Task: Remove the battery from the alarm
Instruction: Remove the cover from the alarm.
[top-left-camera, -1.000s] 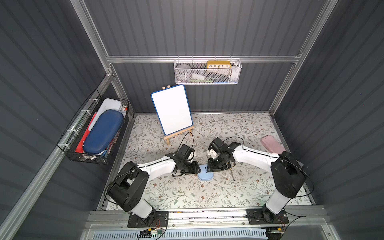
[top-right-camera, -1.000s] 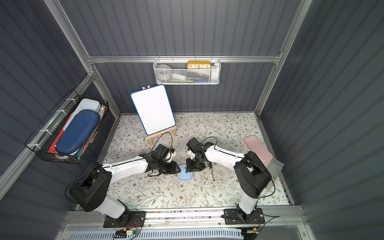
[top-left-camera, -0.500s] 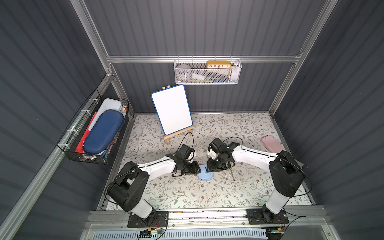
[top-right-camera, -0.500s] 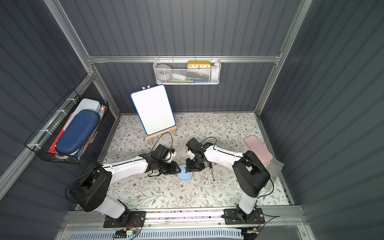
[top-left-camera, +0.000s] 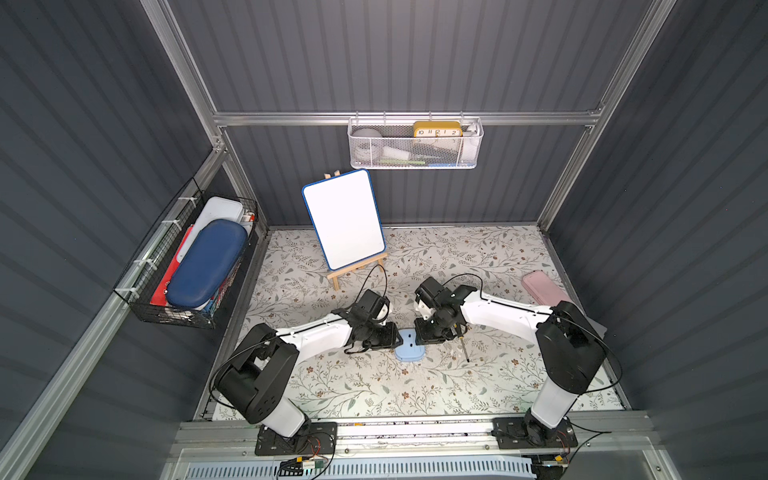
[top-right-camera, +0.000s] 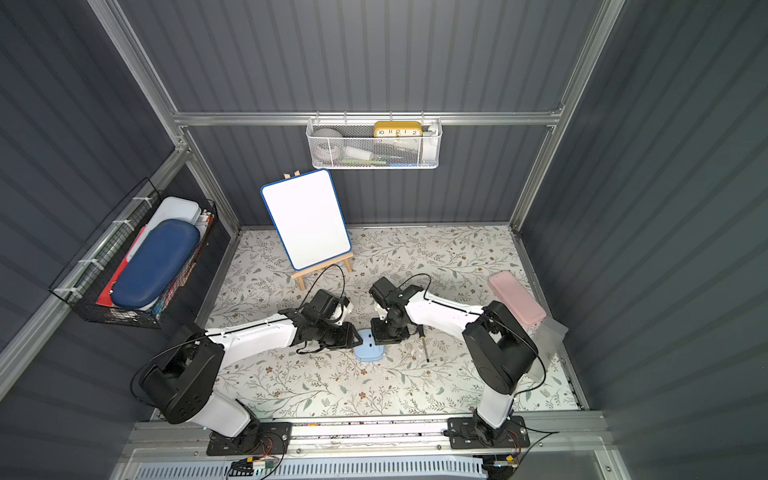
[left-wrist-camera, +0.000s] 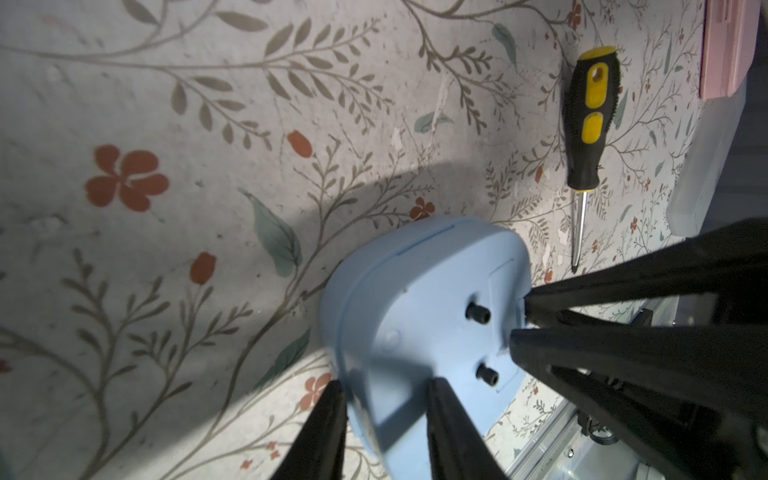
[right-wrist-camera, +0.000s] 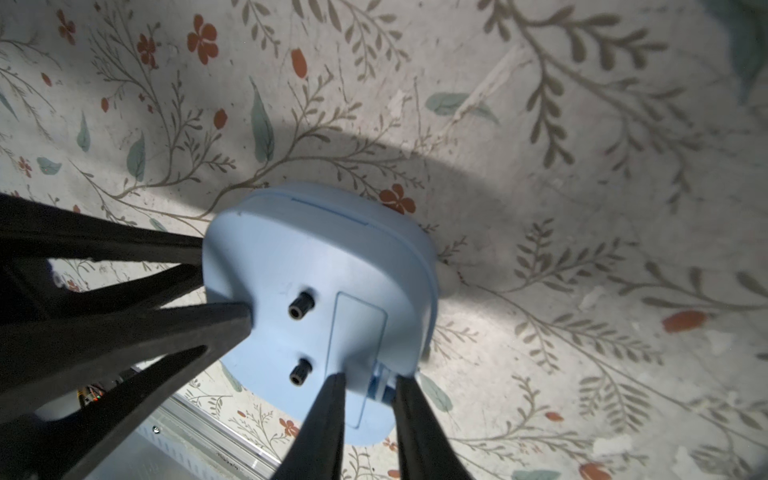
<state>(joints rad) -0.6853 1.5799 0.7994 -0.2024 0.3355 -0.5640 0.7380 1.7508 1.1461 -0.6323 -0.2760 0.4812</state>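
The alarm (top-left-camera: 409, 352) (top-right-camera: 369, 353) lies face down on the floral mat, its plain blue back up. Two black knobs and a closed rectangular cover show on that back (right-wrist-camera: 332, 257) (left-wrist-camera: 415, 299). The battery is hidden. My left gripper (left-wrist-camera: 384, 386) (top-left-camera: 398, 340) is closing on one edge of the alarm, one finger on the back and one at the side. My right gripper (right-wrist-camera: 368, 378) (top-left-camera: 422, 338) pinches the opposite edge at the end of the cover, where a small slot shows between its fingers.
A black-and-yellow screwdriver (top-left-camera: 462, 347) (left-wrist-camera: 588, 120) lies just right of the alarm. At the right edge are a pink case (top-left-camera: 542, 286) and a clear box (top-right-camera: 548, 336). A whiteboard on an easel (top-left-camera: 343, 220) stands behind. Wire baskets (top-left-camera: 415, 143) (top-left-camera: 195, 266) hang on the walls.
The right gripper's jaws have narrowed onto the alarm's edge. Both arms and the alarm have hardly moved.
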